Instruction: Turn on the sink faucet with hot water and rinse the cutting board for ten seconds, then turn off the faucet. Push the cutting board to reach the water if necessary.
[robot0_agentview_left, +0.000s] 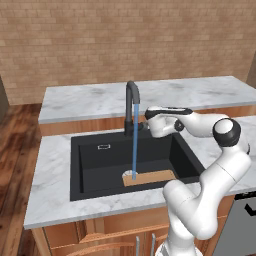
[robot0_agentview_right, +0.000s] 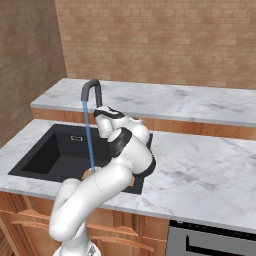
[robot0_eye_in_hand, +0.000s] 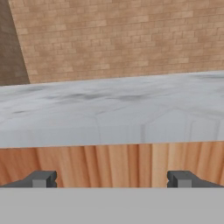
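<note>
One cutting board (robot0_agentview_left: 150, 177) in the sink (robot0_agentview_left: 90, 165), under water (robot0_agentview_left: 134, 145)

Arm is folded: upper link raised from the base, elbow bent high, forearm reached forward with the wrist held about level. Gripper (robot0_eye_in_hand: 112, 179) is seen in the hand view with both dark fingertips (robot0_eye_in_hand: 43, 179) spread wide, nothing held between them. In the left base view the hand (robot0_agentview_left: 156, 121) is pointed sideways, level with the forearm. In the right base view the hand (robot0_agentview_right: 106, 120) is partly hidden behind the dark elbow joint; the jaws cannot be made out there.
</note>
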